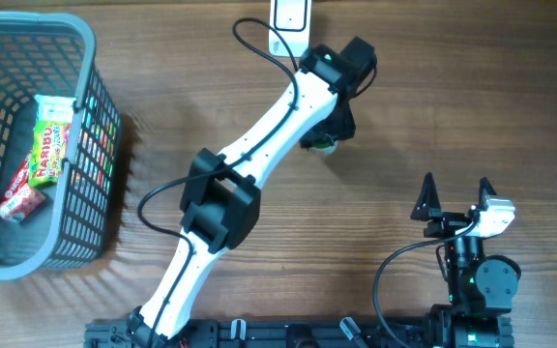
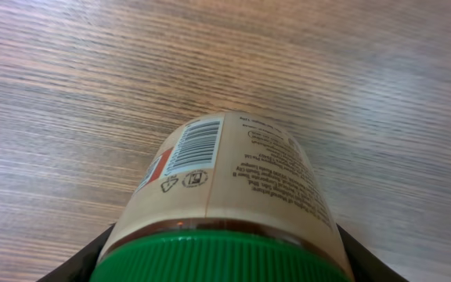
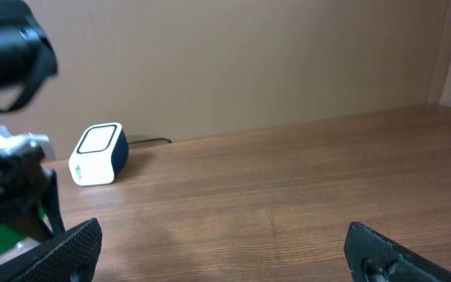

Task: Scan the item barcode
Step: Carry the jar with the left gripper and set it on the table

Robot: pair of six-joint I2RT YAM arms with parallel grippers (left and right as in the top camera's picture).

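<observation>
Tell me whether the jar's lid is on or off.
On: the green lid sits tight against the jar, no gap showing.

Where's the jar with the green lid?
The jar is held between the fingers of the left gripper. In the overhead view it sits near the top middle, just below the white scanner.

Overhead, the jar [image 1: 319, 147] is almost wholly hidden beneath the left gripper [image 1: 329, 133], and the scanner [image 1: 289, 17] is cut by the top edge. At the left wrist the green lid [image 2: 221, 258] is cropped below; the fine print of the label [image 2: 280, 168] cannot be read.
</observation>
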